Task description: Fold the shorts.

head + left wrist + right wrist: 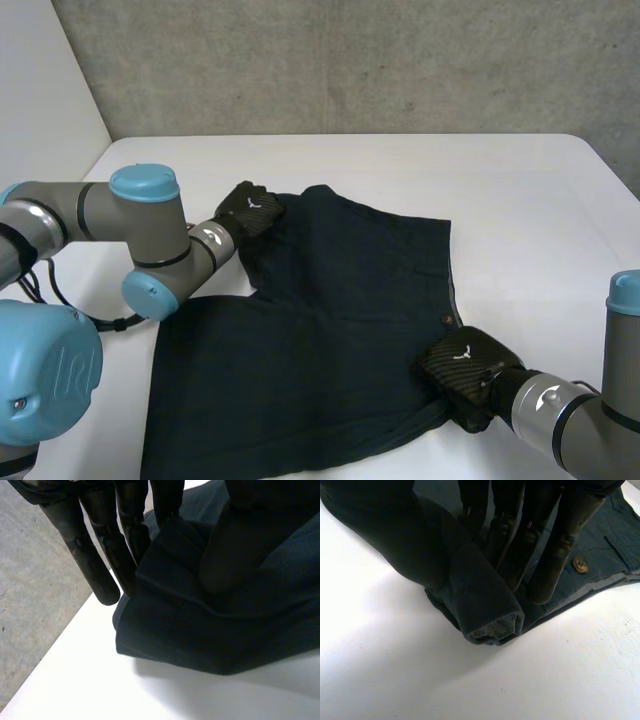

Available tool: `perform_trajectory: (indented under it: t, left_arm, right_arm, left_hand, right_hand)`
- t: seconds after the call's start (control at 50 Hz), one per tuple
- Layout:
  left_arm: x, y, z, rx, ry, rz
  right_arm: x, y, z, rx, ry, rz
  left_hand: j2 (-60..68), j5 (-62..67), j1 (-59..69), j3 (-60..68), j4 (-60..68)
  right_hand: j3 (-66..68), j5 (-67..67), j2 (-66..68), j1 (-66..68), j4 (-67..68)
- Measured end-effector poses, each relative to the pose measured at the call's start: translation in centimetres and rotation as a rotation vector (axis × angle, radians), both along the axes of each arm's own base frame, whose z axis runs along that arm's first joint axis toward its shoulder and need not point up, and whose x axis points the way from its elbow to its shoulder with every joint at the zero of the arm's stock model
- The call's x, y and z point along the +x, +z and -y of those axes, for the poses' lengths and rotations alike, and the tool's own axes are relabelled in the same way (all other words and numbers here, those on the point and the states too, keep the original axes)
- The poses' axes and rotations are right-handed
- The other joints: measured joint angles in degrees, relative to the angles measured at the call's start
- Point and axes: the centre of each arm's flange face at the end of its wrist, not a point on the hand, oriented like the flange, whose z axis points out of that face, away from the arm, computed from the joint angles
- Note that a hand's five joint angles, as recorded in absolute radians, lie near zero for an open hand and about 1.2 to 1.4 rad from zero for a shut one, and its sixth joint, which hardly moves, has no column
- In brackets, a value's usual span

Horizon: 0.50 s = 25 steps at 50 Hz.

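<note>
Dark navy shorts (330, 330) lie spread on the white table (520, 200). My left hand (248, 210) is at their far left corner, by a leg hem. In the left wrist view its fingers (95, 555) reach behind a raised fold of the shorts (200, 630), and the thumb (235, 550) presses on the fold from the front, pinching it. My right hand (465, 370) grips the near right corner at the waistband. In the right wrist view its fingers (540, 545) lie on the cloth beside a button (579, 564), and a bunched roll of the shorts (485, 610) sits between fingers and thumb.
Grey concrete floor shows beyond the table's back edge. The table's right edge (612, 165) runs along the view's right side. My left arm's elbow (150, 250) hangs over the table left of the shorts.
</note>
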Motion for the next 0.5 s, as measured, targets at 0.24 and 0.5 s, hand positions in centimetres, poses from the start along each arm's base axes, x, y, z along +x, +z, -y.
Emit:
perform_trajectory:
  t: [0.24, 0.5]
  left_arm:
    - [3.0, 1.0, 0.6, -0.007, 0.194, 0.045]
    - [6.8, 1.1, -0.1, 0.040, 0.330, 0.093]
  right_arm:
    - [-0.1, 0.0, 0.1, 0.001, -0.004, 0.000]
    - [-0.1, -0.1, 0.1, 0.002, -0.009, -0.003]
  left_hand:
    - [2.1, 2.0, 1.6, 2.2, 2.3]
    - [0.8, 1.8, 1.4, 1.5, 1.1]
  right_hand:
    - [0.0, 0.0, 0.0, 0.0, 0.0]
    - [0.0, 0.0, 0.0, 0.0, 0.0]
